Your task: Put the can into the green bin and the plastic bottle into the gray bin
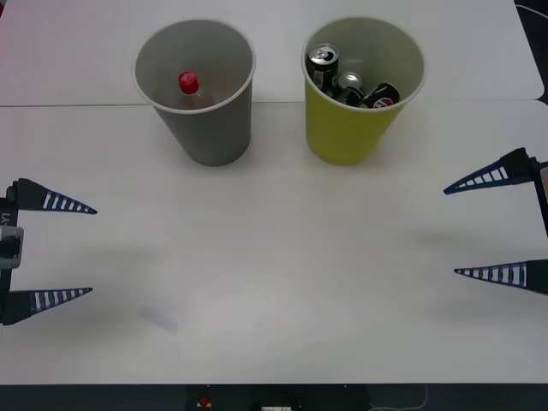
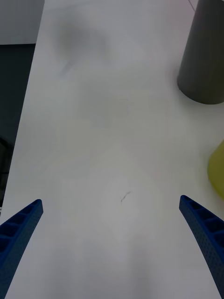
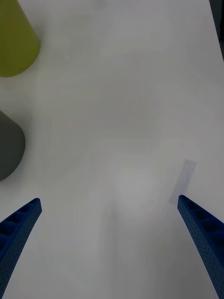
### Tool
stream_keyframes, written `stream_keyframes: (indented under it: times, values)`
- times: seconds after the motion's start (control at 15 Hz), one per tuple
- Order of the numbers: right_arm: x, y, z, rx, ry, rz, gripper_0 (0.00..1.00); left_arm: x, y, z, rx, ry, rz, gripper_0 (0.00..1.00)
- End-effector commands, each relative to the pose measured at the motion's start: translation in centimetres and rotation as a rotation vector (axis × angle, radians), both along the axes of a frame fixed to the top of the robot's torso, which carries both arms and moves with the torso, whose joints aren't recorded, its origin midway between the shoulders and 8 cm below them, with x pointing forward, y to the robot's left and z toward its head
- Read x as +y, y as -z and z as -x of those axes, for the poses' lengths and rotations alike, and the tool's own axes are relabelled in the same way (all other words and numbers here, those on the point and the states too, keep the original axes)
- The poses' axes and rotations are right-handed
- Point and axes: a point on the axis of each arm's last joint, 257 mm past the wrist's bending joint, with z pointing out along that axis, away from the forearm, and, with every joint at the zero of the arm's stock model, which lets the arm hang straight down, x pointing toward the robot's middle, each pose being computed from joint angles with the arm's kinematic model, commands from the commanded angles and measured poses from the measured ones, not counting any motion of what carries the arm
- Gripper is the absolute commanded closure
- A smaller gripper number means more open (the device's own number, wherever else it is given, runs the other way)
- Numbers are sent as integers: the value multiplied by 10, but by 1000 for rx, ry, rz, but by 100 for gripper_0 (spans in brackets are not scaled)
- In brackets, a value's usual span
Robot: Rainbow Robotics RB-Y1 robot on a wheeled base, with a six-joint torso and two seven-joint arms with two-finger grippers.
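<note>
My left hand (image 1: pixel 92 251) hovers at nine o'clock above the white surface (image 1: pixel 274 282), fingers spread wide apart and gripping nothing. My right hand (image 1: pixel 449 231) sits across from it at three o'clock, its blue ribbed fingers likewise wide apart and empty. Both hover well back from the bins.

The gray bin (image 1: pixel 205 128) stands upright at about eleven o'clock, and the plastic bottle (image 1: pixel 189 88) stands inside it, red cap up, against the wall. Just beside it, at about one o'clock, stands the green bin (image 1: pixel 342 133), also upright, not touching the gray one. The can (image 1: pixel 323 64) lies inside the green bin, leaning against the wall with its shiny top showing, and next to it a second silver can (image 1: pixel 348 86) and a dark can (image 1: pixel 381 96) with a red, white and blue logo.

From my left wrist I see a pale strip of tape (image 3: pixel 183 181) stuck flat on the surface. From my right wrist a small dark scratch mark (image 2: pixel 125 197) shows on the surface between my fingers.
</note>
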Motion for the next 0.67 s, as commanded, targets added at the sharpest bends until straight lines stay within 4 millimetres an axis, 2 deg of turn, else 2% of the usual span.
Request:
stream_keyframes:
  times: [0.07,0.4,0.67]
  values:
    - [-6,9,2,-3,20,12,0,0,0,0,0,0,0,0]
    - [-15,15,0,-8,46,36,0,0,0,0,0,0,0,0]
    - [-15,15,0,-8,46,36,0,0,0,0,0,0,0,0]
